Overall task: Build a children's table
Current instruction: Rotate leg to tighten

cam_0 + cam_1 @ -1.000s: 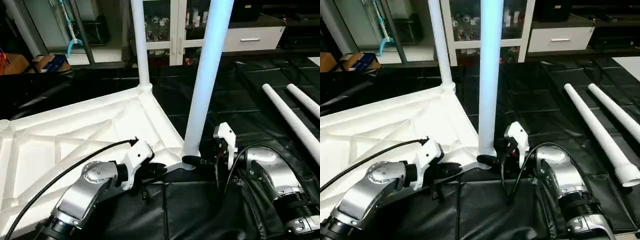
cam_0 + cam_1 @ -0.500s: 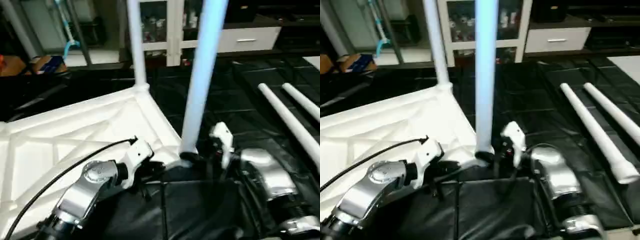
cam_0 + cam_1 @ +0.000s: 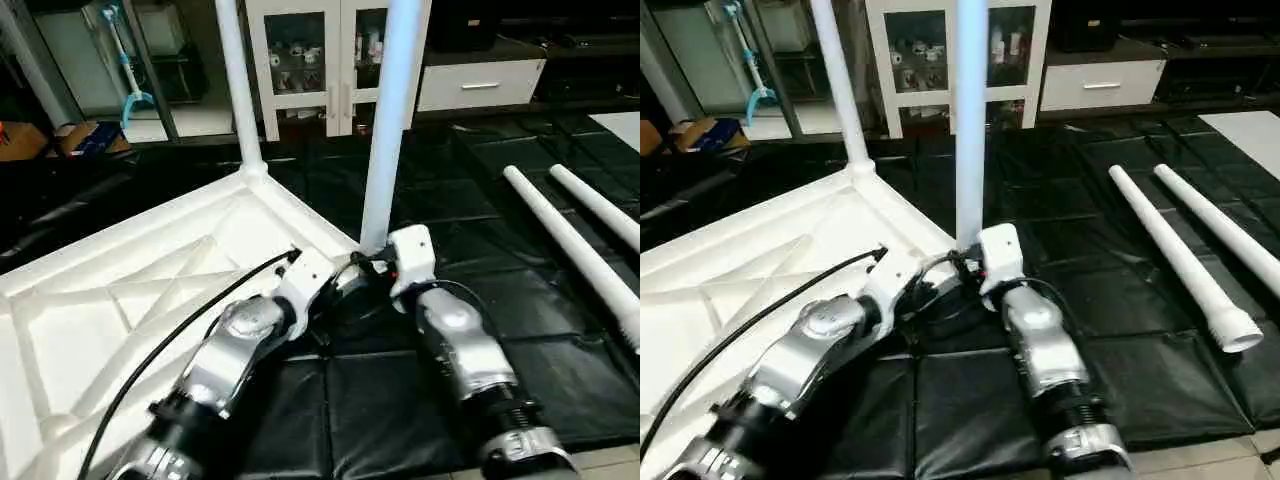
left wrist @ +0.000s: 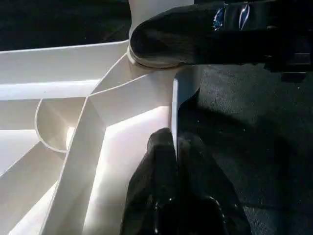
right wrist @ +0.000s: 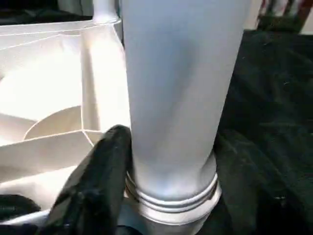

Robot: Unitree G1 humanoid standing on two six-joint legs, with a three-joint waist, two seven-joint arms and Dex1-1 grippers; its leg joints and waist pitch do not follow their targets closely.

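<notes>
The white table top (image 3: 150,280) lies upside down on the left, ribs up. Two table legs stand upright in its corner sockets, one at the far corner (image 3: 235,90) and one at the near corner (image 3: 388,120). My left gripper (image 4: 173,139) is shut on the thin rim of the top, just beside the near corner. My right gripper (image 3: 372,255) sits at the foot of the near leg (image 5: 181,98), and one black finger (image 5: 105,166) presses against its threaded collar. The other finger is on the opposite side of the leg.
Two loose white legs (image 3: 570,235) (image 3: 600,200) lie side by side on the black mat (image 3: 570,370) to the right. A white glass-door cabinet (image 3: 320,60) and a white drawer unit (image 3: 480,85) stand behind the table top.
The camera has shifted. My right wrist has swung in closer to the near leg and its jaws have narrowed around the leg's foot. The left gripper keeps its hold on the rim.
</notes>
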